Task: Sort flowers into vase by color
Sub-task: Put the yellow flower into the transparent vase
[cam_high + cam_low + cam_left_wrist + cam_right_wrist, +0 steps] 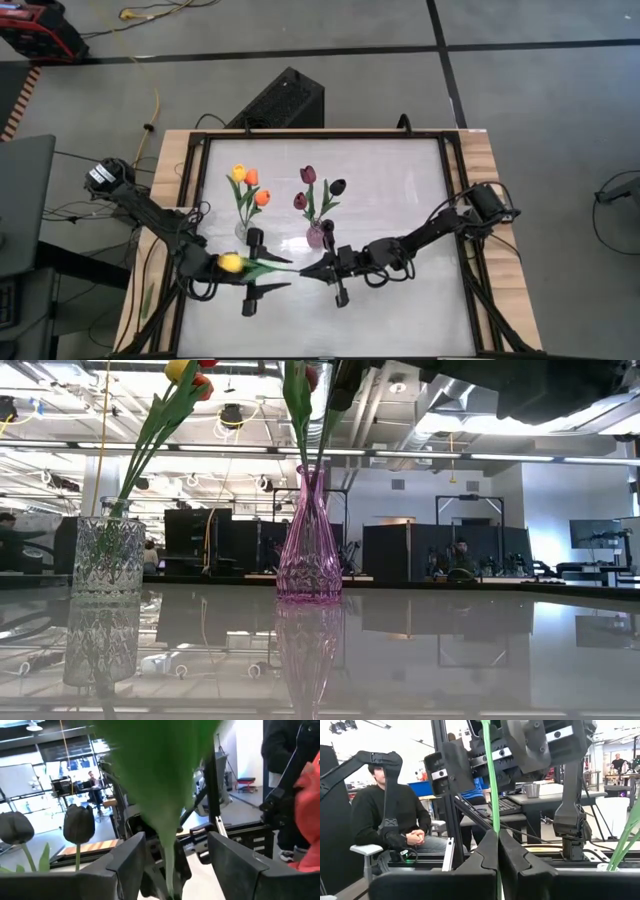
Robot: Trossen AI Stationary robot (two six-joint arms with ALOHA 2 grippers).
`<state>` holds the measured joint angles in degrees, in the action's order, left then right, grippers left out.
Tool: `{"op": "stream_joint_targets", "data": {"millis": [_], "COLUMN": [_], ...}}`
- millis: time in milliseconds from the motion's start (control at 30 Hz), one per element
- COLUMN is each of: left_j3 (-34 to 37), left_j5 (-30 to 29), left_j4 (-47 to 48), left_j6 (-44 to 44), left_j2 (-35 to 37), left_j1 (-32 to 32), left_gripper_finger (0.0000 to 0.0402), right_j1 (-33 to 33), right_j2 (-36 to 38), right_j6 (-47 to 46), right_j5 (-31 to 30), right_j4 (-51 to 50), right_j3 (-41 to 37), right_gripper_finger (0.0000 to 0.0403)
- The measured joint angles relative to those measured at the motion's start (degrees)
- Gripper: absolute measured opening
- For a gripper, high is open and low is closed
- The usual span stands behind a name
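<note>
Both grippers (pixel 262 268) (pixel 318 270) flank 1 yellow tulip (pixel 231 263).

black box (pixel 283 101) behind table | red machine (pixel 38 30) — far corner | seated person (pixel 385 822) (dark top)

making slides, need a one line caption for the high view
Right gripper pinches the stem of a yellow tulip lying between the left gripper's open fingers.

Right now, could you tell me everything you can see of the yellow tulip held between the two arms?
The yellow tulip is artificial, with a small yellow head, a thin green stem and a long leaf. It lies roughly level above the table, in front of both vases. Its head sits by the left gripper, whose fingers are spread around the stem; the right gripper is clamped on the stem's far end.
</note>
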<state>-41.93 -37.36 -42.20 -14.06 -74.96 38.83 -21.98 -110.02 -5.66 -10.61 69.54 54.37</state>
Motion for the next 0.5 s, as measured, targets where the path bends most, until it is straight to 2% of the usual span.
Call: {"op": "stream_joint_targets", "data": {"millis": [200,300,400,500], "left_j3": [0.0,0.0,0.0,0.0], "left_j5": [0.0,0.0,0.2,1.0], "left_j4": [0.2,0.2,0.2,0.2], "left_j6": [-0.5,-0.9,-1.7,-2.0], "left_j2": [0.0,0.0,0.0,0.0], "left_j1": [0.0,0.0,0.0,0.0], "left_gripper_finger": [0.0143,0.0093,0.0025,0.0006], "right_j1": [0.0,0.0,0.0,0.0], "right_j2": [0.0,0.0,0.0,0.0], "right_j6": [0.3,1.0,1.1,1.2], "right_j5": [0.0,0.0,0.1,0.1], "right_j4": [0.5,0.7,0.8,0.9], "right_j3": [0.0,0.0,0.0,0.0], "right_gripper_finger": [0.0022,0.0022,0.0022,0.0036]}}
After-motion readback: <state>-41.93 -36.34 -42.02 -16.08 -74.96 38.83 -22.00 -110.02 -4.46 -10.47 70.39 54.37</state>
